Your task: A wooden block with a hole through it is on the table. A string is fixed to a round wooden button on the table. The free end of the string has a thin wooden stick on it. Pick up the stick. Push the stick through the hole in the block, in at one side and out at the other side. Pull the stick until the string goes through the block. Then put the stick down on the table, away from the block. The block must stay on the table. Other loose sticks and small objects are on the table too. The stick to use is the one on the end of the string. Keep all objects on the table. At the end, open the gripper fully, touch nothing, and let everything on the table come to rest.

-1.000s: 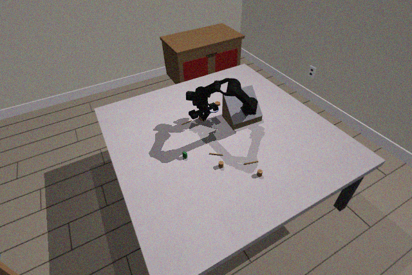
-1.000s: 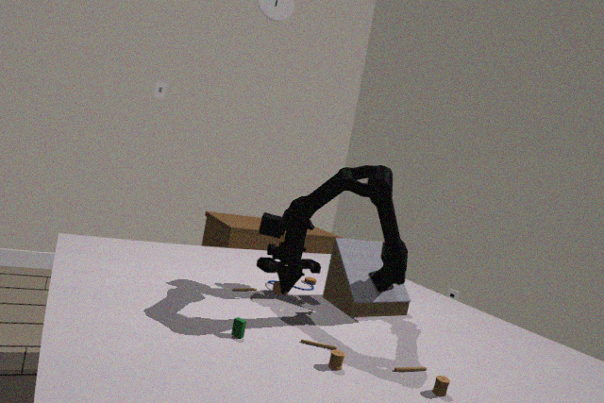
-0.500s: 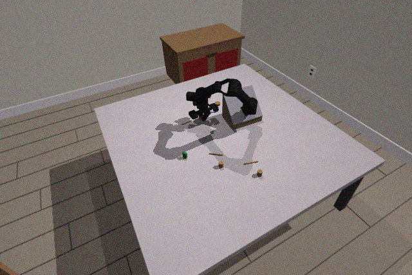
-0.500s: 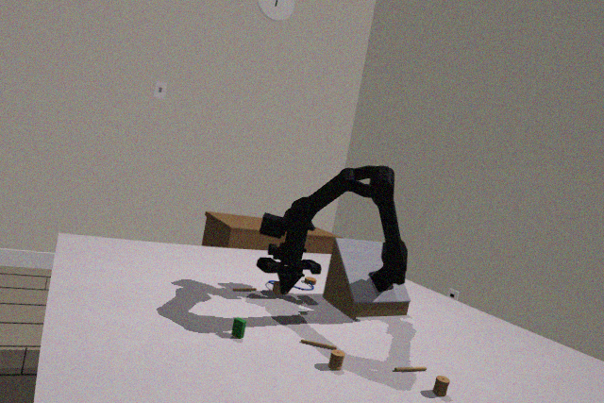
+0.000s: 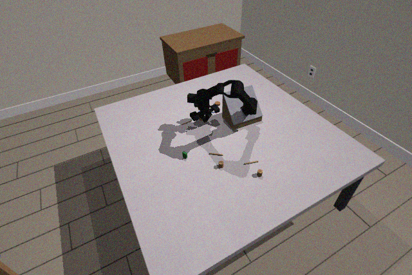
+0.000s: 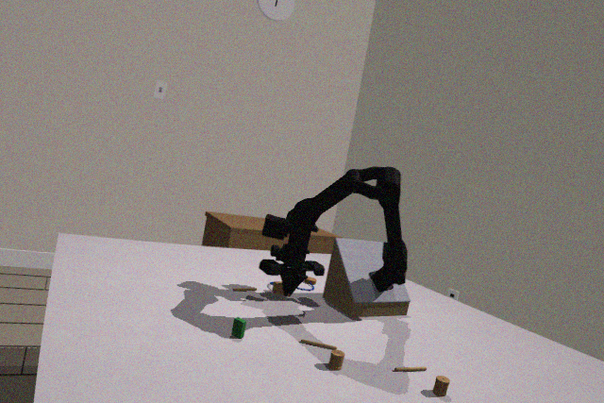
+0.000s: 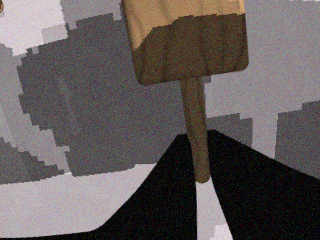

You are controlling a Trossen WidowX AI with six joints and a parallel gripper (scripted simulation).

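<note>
The wooden block stands on the table just beyond the fingertips. The wooden stick comes out of the block's near side. My gripper is shut on this protruding end, low over the table. The stick's far part is outside the wrist view. The round wooden button lies behind the gripper, towards the arm's base. The blue string curves on the table between button and block; part is hidden behind the gripper.
A loose stick lies left of the block. A green piece, two more sticks and two wooden cylinders lie nearer the top and exterior views. The wedge-shaped base stands right of the gripper.
</note>
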